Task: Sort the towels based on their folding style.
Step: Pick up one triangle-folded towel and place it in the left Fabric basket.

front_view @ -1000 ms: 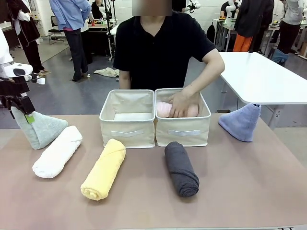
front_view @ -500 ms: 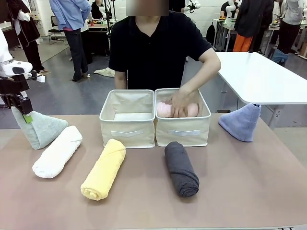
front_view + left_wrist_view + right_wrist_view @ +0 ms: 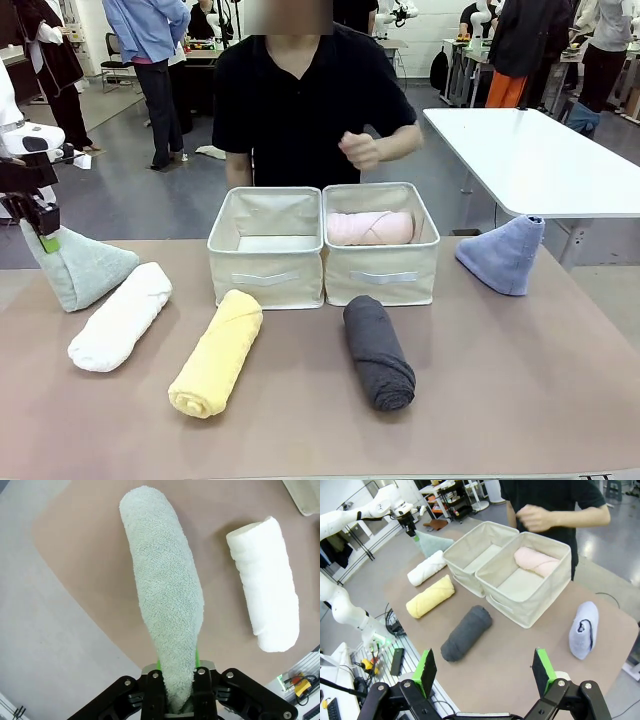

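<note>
A: Left gripper (image 3: 38, 228) is pinching the grey-green cone towel (image 3: 88, 270) by its tip, well left of the bins (image 3: 266, 275).
B: And the right gripper (image 3: 485, 667) is hanging wide open, empty, on the bins' near side

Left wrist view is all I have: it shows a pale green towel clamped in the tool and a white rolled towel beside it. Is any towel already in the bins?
Observer: Yes. A pink rolled towel lies in the right bin.
Operator: Where is the other towel with the cone fold?
Observer: The blue cone towel stands at the right end of the table, far from your pale green towel.
Operator: Is the right tool busy?
Observer: No. The right tool is open and holds nothing, high over the near side of the table.
</note>
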You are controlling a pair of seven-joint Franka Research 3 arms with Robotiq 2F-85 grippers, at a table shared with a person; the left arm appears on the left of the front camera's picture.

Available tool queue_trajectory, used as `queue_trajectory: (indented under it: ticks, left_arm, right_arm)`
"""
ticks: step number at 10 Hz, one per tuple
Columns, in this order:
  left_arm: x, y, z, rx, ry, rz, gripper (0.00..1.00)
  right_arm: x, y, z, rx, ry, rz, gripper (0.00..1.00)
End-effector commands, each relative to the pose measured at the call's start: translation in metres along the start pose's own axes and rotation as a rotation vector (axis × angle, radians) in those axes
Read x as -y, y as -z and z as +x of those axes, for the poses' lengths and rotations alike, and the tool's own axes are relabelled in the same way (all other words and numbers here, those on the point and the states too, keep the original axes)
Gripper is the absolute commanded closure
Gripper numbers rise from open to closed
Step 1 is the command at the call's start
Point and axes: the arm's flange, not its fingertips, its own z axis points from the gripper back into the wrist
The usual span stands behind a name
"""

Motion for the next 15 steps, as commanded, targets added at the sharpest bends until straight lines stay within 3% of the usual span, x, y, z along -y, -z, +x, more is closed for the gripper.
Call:
queue_trajectory:
  ticks: [1, 4, 10, 13, 15]
  left_arm:
    - [0.004, -0.002, -0.008, -0.016, -0.007, 0.04, 1.0]
    - [0.013, -0.024, -0.016, -0.014, -0.016, 0.022, 1.0]
    - [0.074, -0.222, -0.075, -0.033, 0.068, 0.026, 1.0]
    - [0.082, -0.238, -0.1, -0.009, 0.062, -0.013, 1.0]
    - [0.092, -0.244, -0.093, -0.008, 0.058, 0.006, 1.0]
  right_arm:
    - [0.001, 0.001, 0.0, 0.013, -0.008, 0.019, 0.0]
    - [0.001, 0.001, 0.0, 0.013, -0.008, 0.019, 0.0]
    - [0.001, 0.001, 0.0, 0.013, -0.008, 0.019, 0.0]
    - [0.001, 0.001, 0.0, 0.013, -0.008, 0.019, 0.0]
    - [0.001, 0.001, 0.0, 0.013, -0.008, 0.019, 0.0]
